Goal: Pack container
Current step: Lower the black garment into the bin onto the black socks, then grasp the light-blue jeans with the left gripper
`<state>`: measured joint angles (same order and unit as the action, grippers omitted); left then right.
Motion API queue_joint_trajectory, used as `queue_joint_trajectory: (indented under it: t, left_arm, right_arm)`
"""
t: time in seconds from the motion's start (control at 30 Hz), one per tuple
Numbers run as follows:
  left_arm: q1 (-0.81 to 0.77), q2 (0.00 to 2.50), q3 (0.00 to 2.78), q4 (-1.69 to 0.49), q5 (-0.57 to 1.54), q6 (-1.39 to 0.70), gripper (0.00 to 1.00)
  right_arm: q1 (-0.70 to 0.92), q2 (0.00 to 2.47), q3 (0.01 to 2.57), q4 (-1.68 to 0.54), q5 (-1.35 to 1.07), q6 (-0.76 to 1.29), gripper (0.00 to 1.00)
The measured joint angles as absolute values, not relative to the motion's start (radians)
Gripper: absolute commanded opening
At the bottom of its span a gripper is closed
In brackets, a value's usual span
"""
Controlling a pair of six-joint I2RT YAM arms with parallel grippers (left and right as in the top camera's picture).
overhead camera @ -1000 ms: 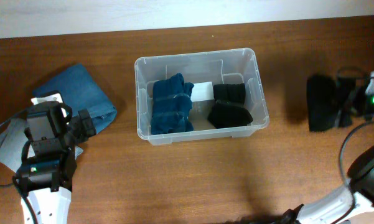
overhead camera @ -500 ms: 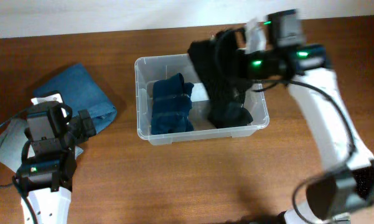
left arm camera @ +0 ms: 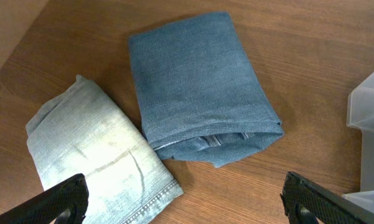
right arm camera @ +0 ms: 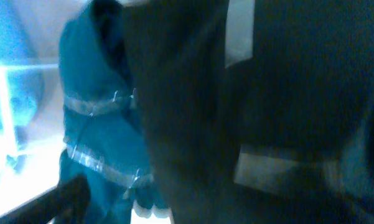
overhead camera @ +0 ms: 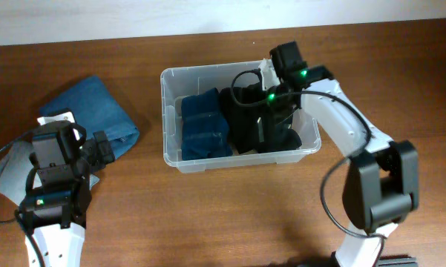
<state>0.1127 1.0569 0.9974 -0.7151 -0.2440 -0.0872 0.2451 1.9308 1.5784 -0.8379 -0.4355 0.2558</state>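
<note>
The clear plastic container (overhead camera: 168, 111) stands mid-table. Inside it a folded dark-blue garment (overhead camera: 204, 126) fills the left half and black clothing (overhead camera: 276, 137) the right half. My right gripper (overhead camera: 258, 111) reaches into the container from the right, low over a black garment (right arm camera: 249, 112) that fills the right wrist view. Its left finger (right arm camera: 68, 194) stands far out to the side and the other is hidden by the cloth, so the jaws are open. My left gripper (left arm camera: 187, 202) hovers open, holding nothing, over the table left of the container.
A folded blue pair of jeans (left arm camera: 199, 87) and a folded pale-wash pair (left arm camera: 93, 155) lie on the table left of the container (left arm camera: 370, 124). In the overhead view the blue pair (overhead camera: 89, 111) lies just beyond the left gripper (overhead camera: 100, 146).
The right arm swung in from the table's right side carrying a black garment, lowered it into the container and opened its jaws. The left arm has not moved.
</note>
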Motion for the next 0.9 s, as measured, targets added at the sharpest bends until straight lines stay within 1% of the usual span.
queue_joint_trajectory:
  t: [0.13,0.17,0.23,0.3,0.4,0.47,0.5,0.57,0.67,0.9]
  left_arm:
    - [0.113,1.057,0.998,-0.72,-0.245,-0.087,0.99]
    - [0.113,1.057,0.998,-0.72,-0.247,-0.087,0.99]
    - [0.114,1.057,0.998,-0.722,-0.249,-0.087,0.99]
    - [0.131,1.057,0.999,-0.722,-0.247,-0.088,0.99]
    - [0.245,1.057,1.0,-0.72,-0.237,-0.098,0.99]
    - [0.391,1.058,1.013,-0.715,-0.206,-0.104,0.99]
    - [0.483,1.061,1.026,-0.706,-0.182,-0.118,0.99]
    - [0.617,1.08,1.042,-0.703,-0.14,-0.157,0.99]
    - [0.776,1.183,1.055,-0.739,-0.062,-0.206,0.99]
    - [0.884,1.559,1.057,-0.801,0.094,-0.234,0.98]
  right_arm:
    - [0.24,1.773,1.768,-0.952,-0.358,0.166,0.98]
    - [0.231,1.693,1.815,-0.967,-0.319,0.148,0.98]
    - [0.182,1.562,1.858,-1.019,-0.256,0.127,0.98]
    - [0.103,1.5,1.872,-1.084,-0.217,0.12,0.98]
    - [-0.027,1.493,1.875,-1.18,-0.172,0.111,0.98]
    - [-0.091,1.558,1.849,-1.228,-0.149,0.089,0.98]
    - [-0.104,1.584,1.839,-1.245,-0.146,0.077,0.98]
    - [-0.113,1.618,1.821,-1.271,-0.139,0.049,0.98]
    - [-0.113,1.622,1.811,-1.275,-0.138,0.025,0.98]
    - [-0.113,1.622,1.81,-1.272,-0.138,0.014,0.98]
